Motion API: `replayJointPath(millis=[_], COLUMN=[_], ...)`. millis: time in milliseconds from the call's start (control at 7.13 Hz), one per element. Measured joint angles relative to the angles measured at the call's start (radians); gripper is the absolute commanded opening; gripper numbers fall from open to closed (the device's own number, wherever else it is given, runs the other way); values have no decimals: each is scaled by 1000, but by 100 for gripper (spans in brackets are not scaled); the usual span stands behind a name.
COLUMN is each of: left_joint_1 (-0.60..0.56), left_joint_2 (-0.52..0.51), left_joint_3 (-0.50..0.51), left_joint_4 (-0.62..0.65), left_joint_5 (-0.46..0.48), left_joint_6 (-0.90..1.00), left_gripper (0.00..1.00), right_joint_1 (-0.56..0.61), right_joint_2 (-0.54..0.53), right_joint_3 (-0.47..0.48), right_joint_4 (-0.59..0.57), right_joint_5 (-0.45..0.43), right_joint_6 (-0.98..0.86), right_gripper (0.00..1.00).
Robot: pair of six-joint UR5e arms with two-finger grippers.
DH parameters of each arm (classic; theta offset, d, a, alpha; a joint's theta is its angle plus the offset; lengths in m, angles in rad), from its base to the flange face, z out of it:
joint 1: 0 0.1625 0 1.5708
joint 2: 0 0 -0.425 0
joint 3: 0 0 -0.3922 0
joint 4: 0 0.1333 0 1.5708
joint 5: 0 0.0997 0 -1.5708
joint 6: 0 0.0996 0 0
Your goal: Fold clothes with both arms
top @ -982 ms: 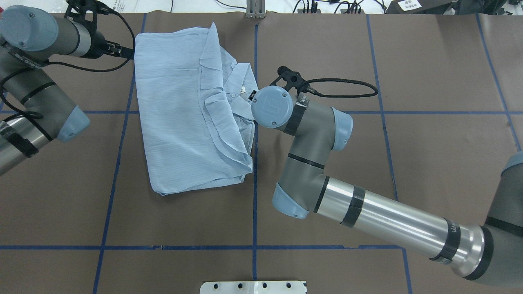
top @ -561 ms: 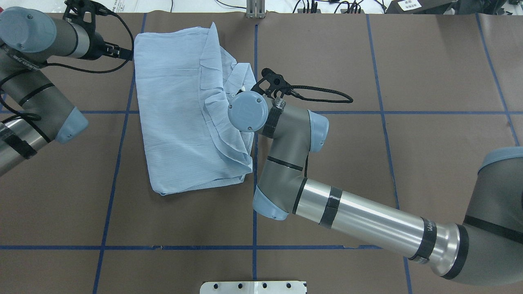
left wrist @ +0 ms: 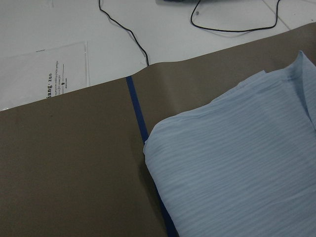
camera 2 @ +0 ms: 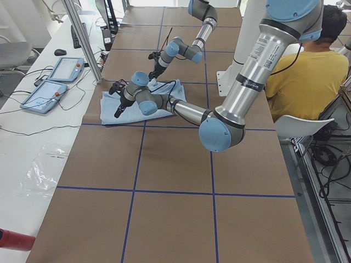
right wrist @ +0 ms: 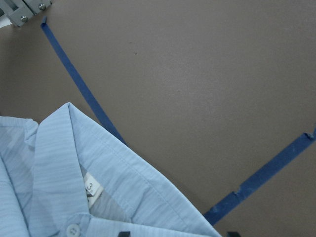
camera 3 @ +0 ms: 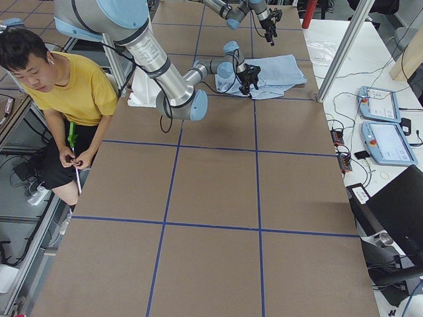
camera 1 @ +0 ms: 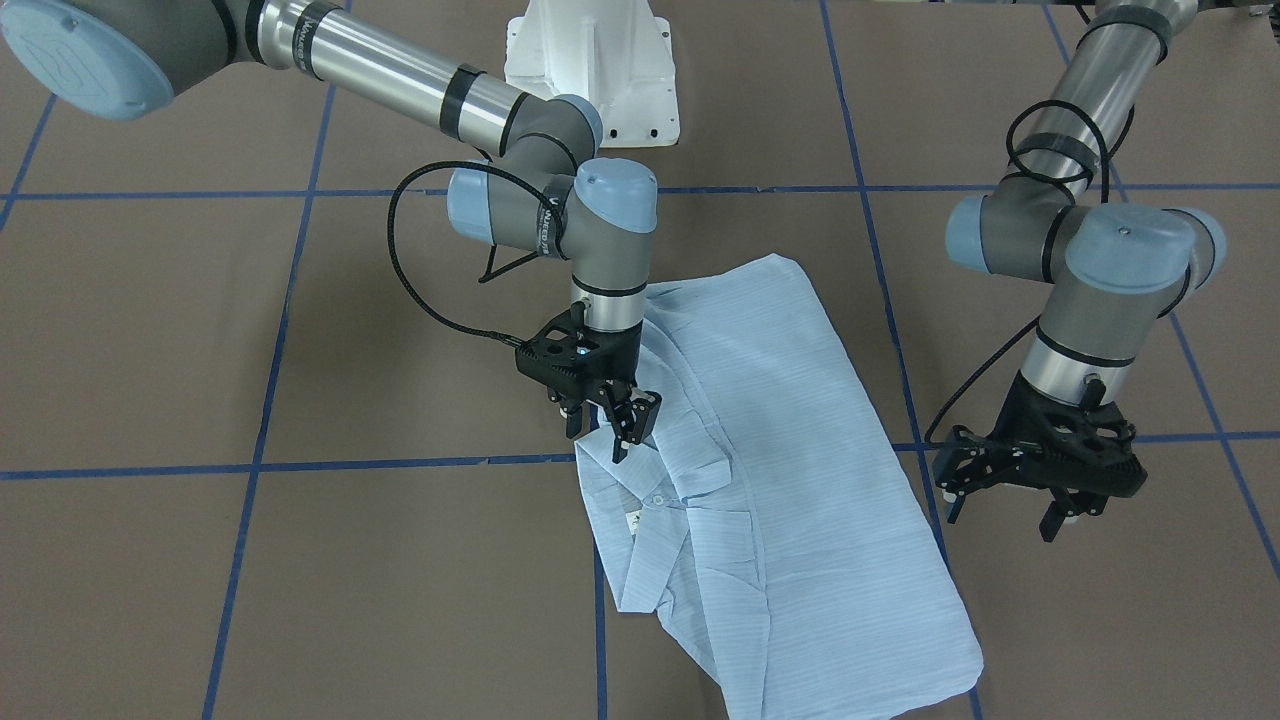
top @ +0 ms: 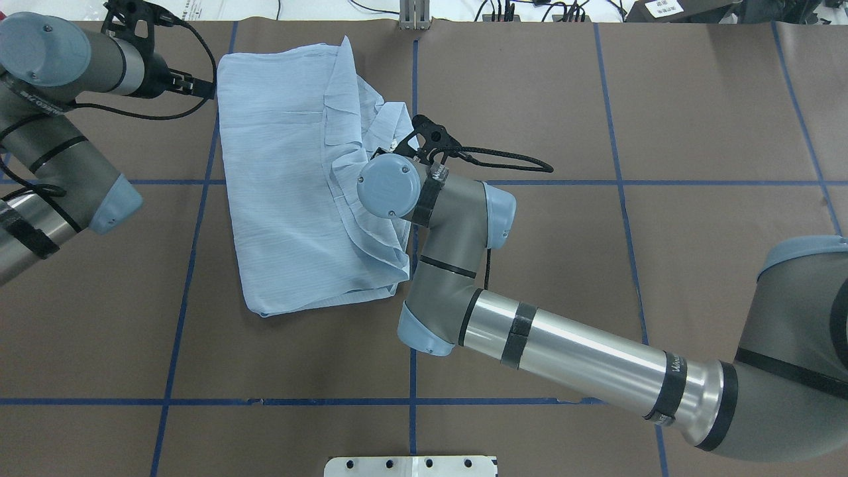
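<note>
The light blue striped shirt (top: 285,185) lies folded into a rough rectangle on the brown table, its collar and buttons on its right side. It also shows in the front view (camera 1: 800,480). My right gripper (camera 1: 597,440) hangs open just above the collar. The right wrist view shows the shirt's edge between the two fingertips and the label left of them. In the overhead view the wrist hides this gripper. My left gripper (camera 1: 998,520) is open and empty, hovering beside the shirt's far left corner (left wrist: 153,138).
Blue tape lines (top: 413,371) grid the table. The white pedestal base (camera 1: 590,70) stands at the near edge. A metal post (top: 414,13) and cables sit at the far edge. An operator in yellow (camera 3: 66,86) sits beside the table; teach pendants (camera 3: 383,105) lie nearby.
My right arm has swung left, bringing its wrist from beside the shirt to over the collar. The left arm has hardly moved. The shirt lies as before.
</note>
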Motion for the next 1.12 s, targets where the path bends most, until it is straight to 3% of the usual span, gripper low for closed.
replayJointPath(millis=[281,421,842,1122], left_joint_1=[0,0,0,0], left_joint_2=[0,0,0,0], left_joint_3=[0,0,0,-3], left_joint_4=[0,0,0,0], left_joint_5=[0,0,-1,-1], left_joint_6=[0,0,0,-1], left_gripper=[100,100,100,100], right_joint_1=[-4,-5,-5,-5], right_joint_2=[3,3,5,-18], right_joint_3=[-7,-8,-3,97], right_joint_4=[1,0,-5,-103], right_joint_5=[-1,-2,1,25], right_joint_6=[-1,0,4,-8], right_gripper=[27,0,0,0])
